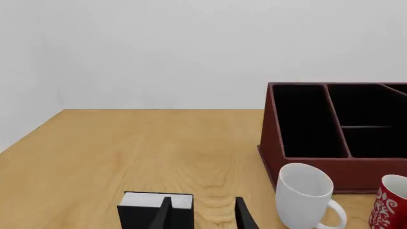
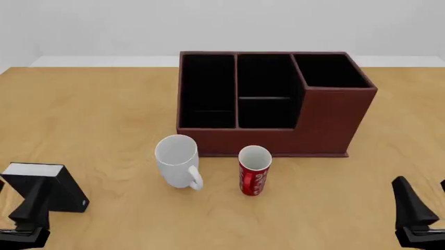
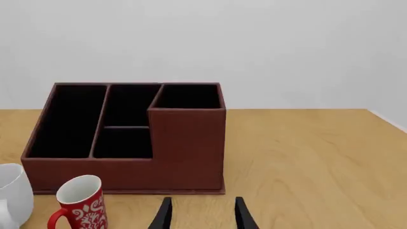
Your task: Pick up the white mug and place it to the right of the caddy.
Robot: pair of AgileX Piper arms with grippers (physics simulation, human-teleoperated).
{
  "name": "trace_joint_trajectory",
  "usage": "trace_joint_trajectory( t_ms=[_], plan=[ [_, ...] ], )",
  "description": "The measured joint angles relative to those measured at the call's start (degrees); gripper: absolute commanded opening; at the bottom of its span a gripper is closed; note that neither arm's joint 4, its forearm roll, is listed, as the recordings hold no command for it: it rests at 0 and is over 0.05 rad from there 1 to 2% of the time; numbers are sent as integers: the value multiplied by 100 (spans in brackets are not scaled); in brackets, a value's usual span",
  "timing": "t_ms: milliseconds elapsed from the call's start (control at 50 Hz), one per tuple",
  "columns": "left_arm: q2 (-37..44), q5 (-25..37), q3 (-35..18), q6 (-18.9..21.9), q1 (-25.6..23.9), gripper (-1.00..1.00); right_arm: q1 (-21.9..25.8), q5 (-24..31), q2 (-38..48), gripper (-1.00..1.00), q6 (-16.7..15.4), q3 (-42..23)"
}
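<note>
The white mug (image 2: 177, 161) stands upright just in front of the caddy's left end, its handle turned toward the near right. The mug (image 1: 305, 193) also shows in the left wrist view, and partly in the right wrist view as a white mug (image 3: 13, 191) cut by the frame edge. The caddy (image 2: 334, 120) is a large reddish-brown box with black compartments, tallest at its right end. My left gripper (image 2: 15, 208) is open at the near left, well apart from the mug. My right gripper (image 2: 425, 208) is open at the near right. Neither holds anything.
A slim red mug (image 2: 255, 172) with white patterning stands right of the white mug, close to the caddy's front wall. A small black box with a grey top (image 2: 70, 195) sits at the near left, right beside my left gripper's fingers (image 1: 164, 214). Bare wood lies right of the caddy.
</note>
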Motion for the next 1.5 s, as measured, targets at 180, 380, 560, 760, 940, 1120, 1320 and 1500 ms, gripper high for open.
trace_joint_trajectory(
  t_ms=[180, 380, 560, 760, 940, 1120, 1320, 1500],
  plan=[
    [0, 0, 0, 0, 0, 100, 32, -75, 114, 100, 35, 0],
    [0, 0, 0, 0, 0, 100, 79, -71, 127, 100, 63, -1],
    [0, 0, 0, 0, 0, 100, 205, -3, 122, 100, 33, -62],
    [0, 0, 0, 0, 0, 100, 509, 341, 67, 100, -19, -412],
    [0, 0, 0, 0, 0, 100, 779, 803, 81, 100, -220, -1002],
    [0, 0, 0, 0, 0, 100, 996, 1210, 206, 100, -541, -1685],
    [0, 0, 0, 0, 0, 100, 1248, 1615, 453, 100, -832, -2575],
    [0, 0, 0, 0, 0, 100, 1505, 1872, 796, 100, -1107, -3361]
  ],
)
